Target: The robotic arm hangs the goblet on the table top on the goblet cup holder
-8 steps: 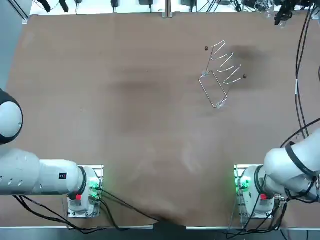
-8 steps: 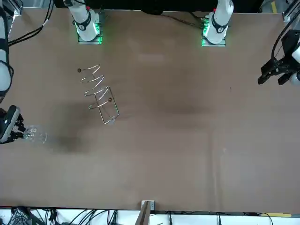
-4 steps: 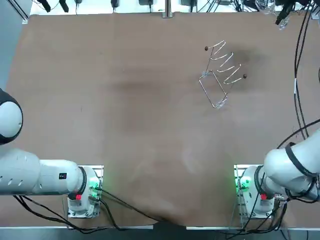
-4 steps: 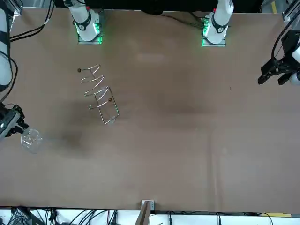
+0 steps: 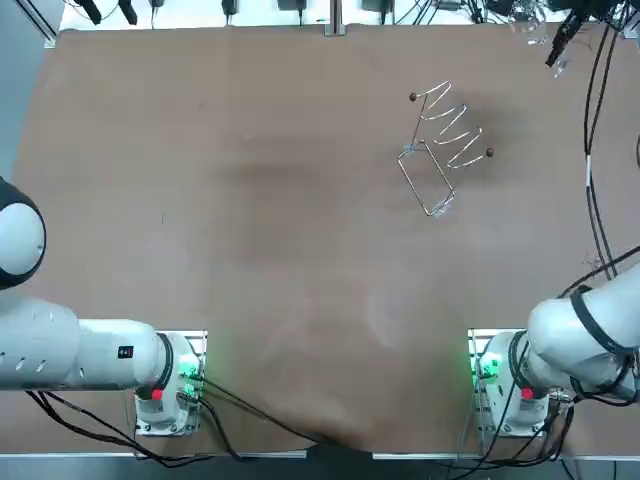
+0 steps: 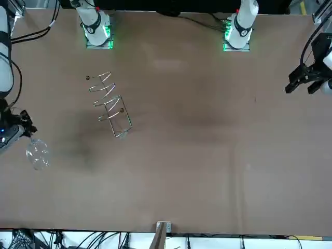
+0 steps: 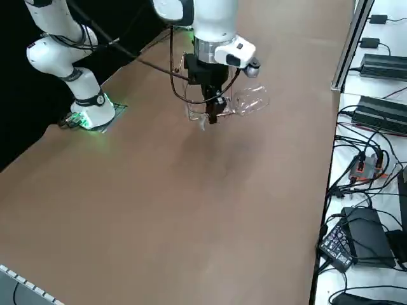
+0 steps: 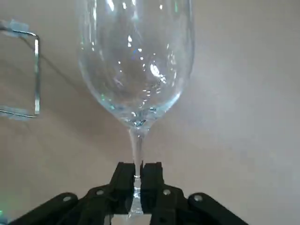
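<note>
The right pincer [image 8: 137, 177] is pinching the clear goblet [image 8: 136, 61] by its thin stem, one finger pressed to each side just below the bowl. The glass hangs in the air above the brown bench [image 5: 250, 200], tipped over so the bowl points away from the wrist rather than up. Looking down from overhead, pincer and goblet [image 5: 537, 30] are out by the bench's far right corner, at about 1 o'clock from the wire goblet cup holder [image 5: 440, 150]. The holder stands by itself on the bench, at roughly 1 o'clock from the bench's middle, with its zigzag hanging slots bare. Glass and holder are apart and not touching. From the wrist, one bent corner of the holder's wire frame [image 8: 35, 70] shows beside the bowl.
</note>
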Controlling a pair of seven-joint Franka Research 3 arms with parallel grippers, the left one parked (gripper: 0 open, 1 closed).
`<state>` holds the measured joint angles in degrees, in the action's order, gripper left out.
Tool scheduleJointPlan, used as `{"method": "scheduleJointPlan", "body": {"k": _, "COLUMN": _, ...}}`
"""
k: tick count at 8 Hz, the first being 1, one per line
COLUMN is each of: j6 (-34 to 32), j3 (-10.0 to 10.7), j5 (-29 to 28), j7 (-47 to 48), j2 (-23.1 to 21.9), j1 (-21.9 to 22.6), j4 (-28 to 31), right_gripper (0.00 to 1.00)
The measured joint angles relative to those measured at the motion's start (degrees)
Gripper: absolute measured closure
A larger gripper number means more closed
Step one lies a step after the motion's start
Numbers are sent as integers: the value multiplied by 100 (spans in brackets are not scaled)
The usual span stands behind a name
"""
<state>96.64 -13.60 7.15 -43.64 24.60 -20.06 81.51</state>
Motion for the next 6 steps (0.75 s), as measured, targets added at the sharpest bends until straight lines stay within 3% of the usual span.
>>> {"method": "scheduleJointPlan", "body": {"k": 6, "j6": -1496, "j3": -31, "j5": 40, "j7": 2095, "j2": -40, "j1": 419, "j4": 1, "right_gripper": 89}}
